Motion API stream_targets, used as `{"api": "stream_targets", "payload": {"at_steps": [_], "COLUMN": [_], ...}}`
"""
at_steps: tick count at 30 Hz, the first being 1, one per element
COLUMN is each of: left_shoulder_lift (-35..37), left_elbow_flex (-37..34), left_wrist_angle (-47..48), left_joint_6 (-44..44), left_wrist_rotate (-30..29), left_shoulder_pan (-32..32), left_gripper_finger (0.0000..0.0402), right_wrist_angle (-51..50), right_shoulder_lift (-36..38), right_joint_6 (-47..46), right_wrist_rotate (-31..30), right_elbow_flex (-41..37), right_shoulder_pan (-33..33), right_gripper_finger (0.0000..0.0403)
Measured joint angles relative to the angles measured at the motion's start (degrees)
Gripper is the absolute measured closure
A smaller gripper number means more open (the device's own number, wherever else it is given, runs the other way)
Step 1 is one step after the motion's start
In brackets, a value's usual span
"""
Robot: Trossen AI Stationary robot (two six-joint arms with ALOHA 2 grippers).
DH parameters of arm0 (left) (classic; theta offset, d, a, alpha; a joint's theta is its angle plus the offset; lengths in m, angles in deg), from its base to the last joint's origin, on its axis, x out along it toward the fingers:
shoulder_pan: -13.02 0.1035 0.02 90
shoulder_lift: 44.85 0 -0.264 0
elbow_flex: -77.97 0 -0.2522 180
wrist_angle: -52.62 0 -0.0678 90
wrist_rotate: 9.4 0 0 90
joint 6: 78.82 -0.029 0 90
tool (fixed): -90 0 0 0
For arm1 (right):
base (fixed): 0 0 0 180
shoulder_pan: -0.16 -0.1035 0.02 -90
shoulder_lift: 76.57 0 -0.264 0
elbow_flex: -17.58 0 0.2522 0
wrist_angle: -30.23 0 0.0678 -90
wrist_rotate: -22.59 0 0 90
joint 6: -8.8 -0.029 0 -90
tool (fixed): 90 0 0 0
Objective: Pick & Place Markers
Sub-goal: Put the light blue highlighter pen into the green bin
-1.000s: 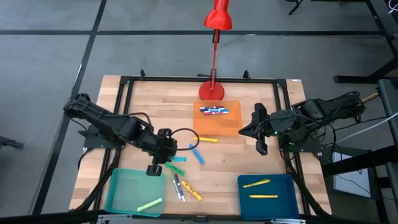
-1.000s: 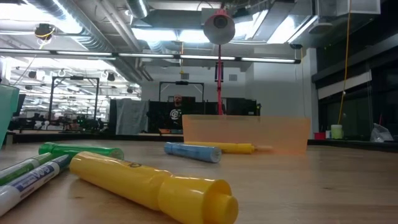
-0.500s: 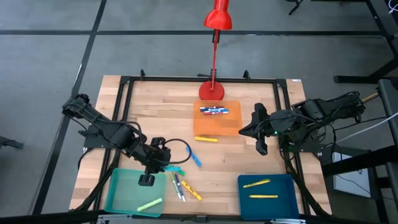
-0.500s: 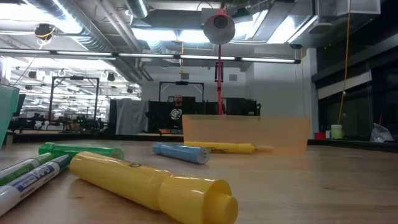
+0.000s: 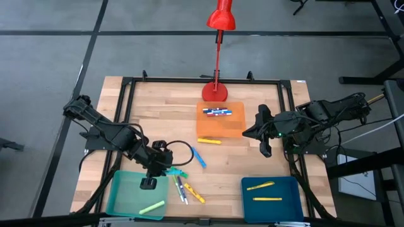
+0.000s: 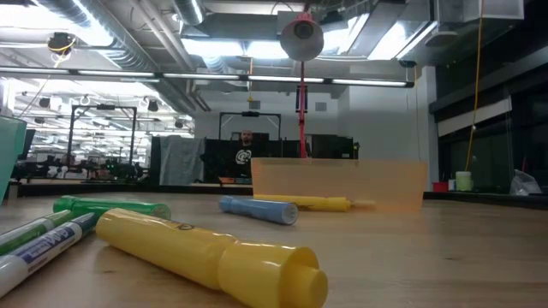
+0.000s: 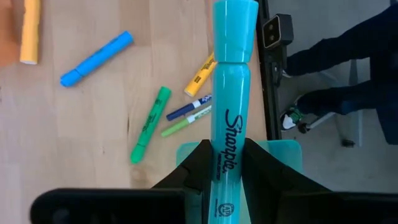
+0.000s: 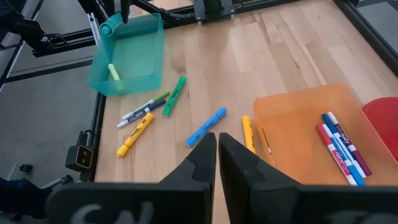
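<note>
My left gripper [image 5: 149, 182] hangs over the teal tray [image 5: 126, 197] at the table's near left and is shut on a teal highlighter marker [image 7: 227, 93]. One light-green marker [image 5: 151, 206] lies in that tray. Loose markers rest flat on the wood: blue [image 5: 199, 158], yellow [image 5: 211, 141], green [image 5: 178, 171], and a small cluster [image 5: 186, 190]. My right gripper [image 5: 265, 149] waits shut over the table's right side, touching nothing. My left gripper pinches the teal marker by its printed barrel [image 7: 224, 163] between both fingers [image 7: 198, 169]. The marker runs along the fingers and sticks out well past their tips. It is lifted clear, above the teal tray's edge [image 8: 127, 59].
An orange tray [image 5: 221, 126] at the centre far side holds red and blue markers [image 5: 216, 112]. A blue tray [image 5: 271, 197] at the near right holds two yellow markers. A red lamp base [image 5: 215, 93] stands behind the orange tray. Black frame rails border the table.
My left gripper has moved toward the table's near edge, from beside the loose markers to above the teal tray, then stayed there. The blue marker on the table has shifted slightly. The right arm has kept still.
</note>
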Motion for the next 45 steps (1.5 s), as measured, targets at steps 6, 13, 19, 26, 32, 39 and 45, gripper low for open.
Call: {"api": "stream_targets", "payload": {"at_steps": [6, 13, 19, 26, 32, 39, 45], "left_shoulder_lift": [0.00, 0.00, -0.03, -0.39, -0.39, -0.37, -0.37], "left_elbow_flex": [0.00, 0.00, -0.80, -4.33, -7.70, -10.92, -13.48], "left_wrist_angle": [0.04, 0.28, 0.15, -0.25, -0.85, -1.37, -1.89], "left_joint_6": [0.04, 2.49, 5.82, 9.23, 12.74, 14.65, 14.96], "left_wrist_rotate": [0.04, -0.04, -0.50, -0.46, 0.65, 0.89, 1.35], "left_shoulder_pan": [-1.32, -2.71, -5.11, -8.69, -11.43, -12.97, -13.72], "left_gripper_finger": [0.0344, 0.0344, 0.0344, 0.0344, 0.0344, 0.0344, 0.0344], "right_wrist_angle": [0.00, 0.00, 0.00, 0.02, 0.00, 0.01, 0.00], "right_shoulder_lift": [0.00, 0.00, 0.00, 0.00, 0.00, -0.02, -0.02], "right_joint_6": [-0.08, -0.06, -0.04, 0.20, 0.62, 1.25, 1.23], "right_wrist_rotate": [0.02, 0.02, 0.02, 0.00, -0.50, -0.48, -0.48], "right_elbow_flex": [0.00, 0.00, 0.00, 0.00, 0.00, 0.00, 0.00], "right_shoulder_pan": [0.00, -0.02, -0.02, 0.00, 0.00, -0.01, -0.02], "right_gripper_finger": [0.0382, 0.0382, 0.0382, 0.0382, 0.0382, 0.0382, 0.0382]}}
